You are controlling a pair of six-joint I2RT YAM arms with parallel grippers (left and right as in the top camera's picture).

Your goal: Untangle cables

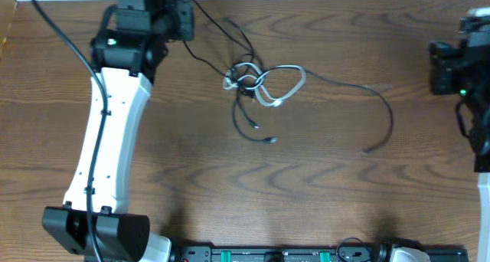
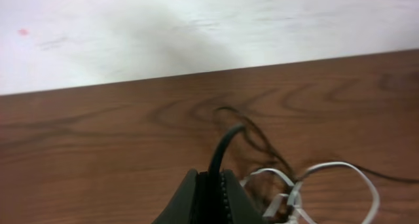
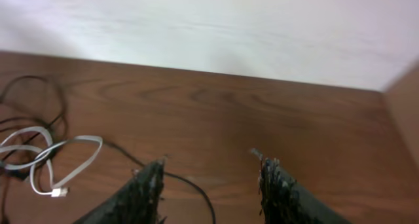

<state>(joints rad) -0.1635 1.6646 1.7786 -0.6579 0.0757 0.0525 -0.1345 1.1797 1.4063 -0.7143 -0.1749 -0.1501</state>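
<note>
Reaching from the lower left of the overhead frame to its upper left, left arm point(image 1: 103, 132): white link steeply raked, black wrist over the far edge of the desk point(image 1: 344, 216).

Left end effector point(image 2: 216, 181): fingers pressed flat together on a black cable point(image 2: 226, 142), which rises out of the pinch and bends away toward the tangle.

Right arm point(image 1: 482, 208): at the right edge of the overhead frame, mostly cut off; black wrist at upper right, well apart from the tangle.

Right end effector point(image 3: 209, 178): fingers parted to a medium gap, nothing between them. A black strand on the desk shows in the gap; contact cannot be told.

Cables point(image 1: 256, 82): upper centre of the overhead frame, lying on the desk.
- White cable point(image 1: 279, 82): a few loops, with black strands knotted through its left side.
- Two short black ends trail toward the frame's centre, each with a small plug.
- One long black strand arcs right and ends loose at centre right.

Hard to make out:
- Left fingertips are hidden under the wrist in the overhead view.
- The tangle is cut off by the lower edge of the left wrist view.
- Both wrist views are blurred.
- Which strand crosses over which cannot be told.
</note>
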